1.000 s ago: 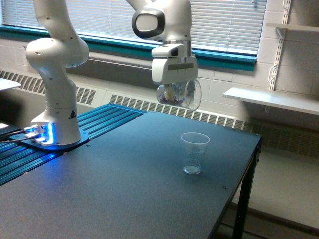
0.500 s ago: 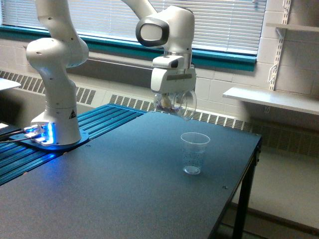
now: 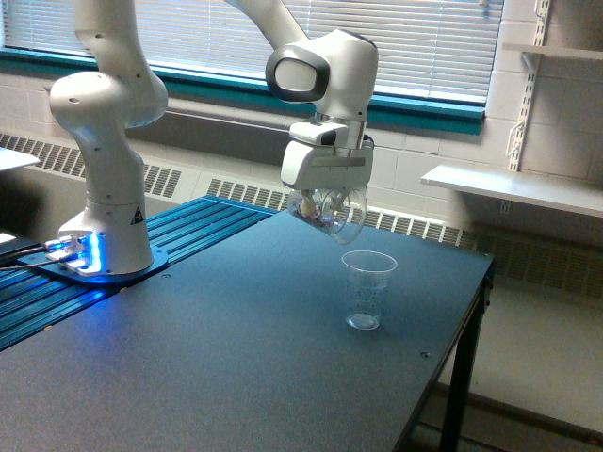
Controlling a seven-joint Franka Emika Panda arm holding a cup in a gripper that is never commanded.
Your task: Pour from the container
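Cup (image 3: 332, 213) in its grasp, the hand (image 3: 327, 202) hangs over the dark tabletop (image 3: 217, 358), clenched on that small clear cup. The cup is tipped over with its wide rim turned down toward the exterior view's right, something pale and lumpy inside it. Just below and right of it, not touching, a second clear cup (image 3: 366, 289) with faint printed lines stands upright on the tabletop.
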